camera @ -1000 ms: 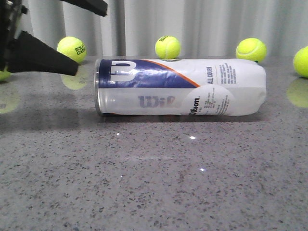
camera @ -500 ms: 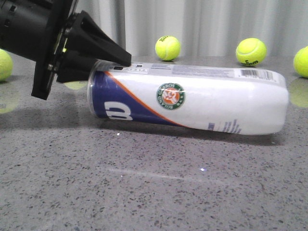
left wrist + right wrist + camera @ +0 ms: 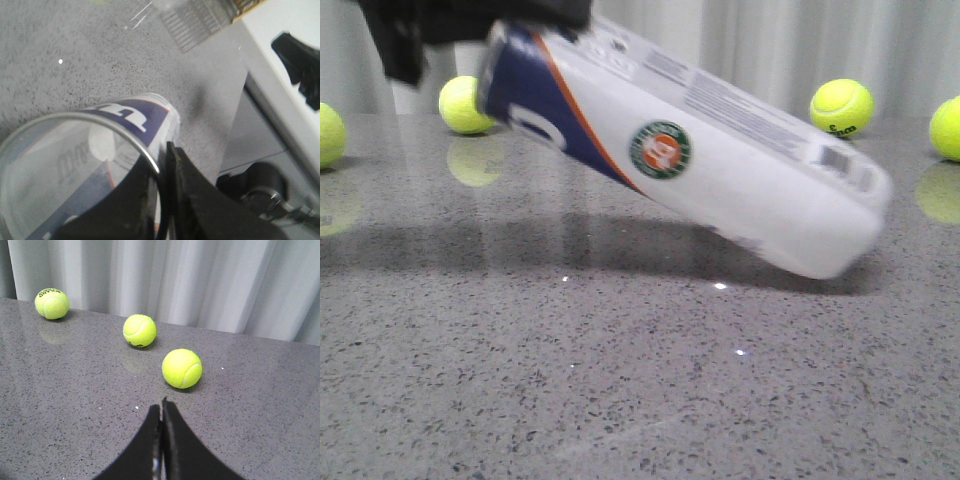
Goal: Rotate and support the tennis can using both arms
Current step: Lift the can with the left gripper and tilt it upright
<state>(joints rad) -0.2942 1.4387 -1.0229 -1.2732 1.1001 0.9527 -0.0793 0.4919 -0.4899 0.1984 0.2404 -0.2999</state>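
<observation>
I see the left claw [image 3: 162, 192] clamped on the can [image 3: 690, 150] rim, lifting its 10 o'clock end; the 4 o'clock end touches the bench [image 3: 620, 380]. Right claw [image 3: 161, 440] fingers are together.

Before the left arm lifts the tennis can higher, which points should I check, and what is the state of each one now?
1. Left gripper holds the tennis can at its rim: ok, jaws pinch the rim wall in the left wrist view.
2. Lower end of the can rests on the table: ok, the can is tilted, gripped end raised.
3. Right gripper supports the can: not ok, jaws shut, facing loose tennis balls.
4. Grip firmness: cannot tell.
5. Balls lying behind the can: cannot tell, partly hidden.
</observation>
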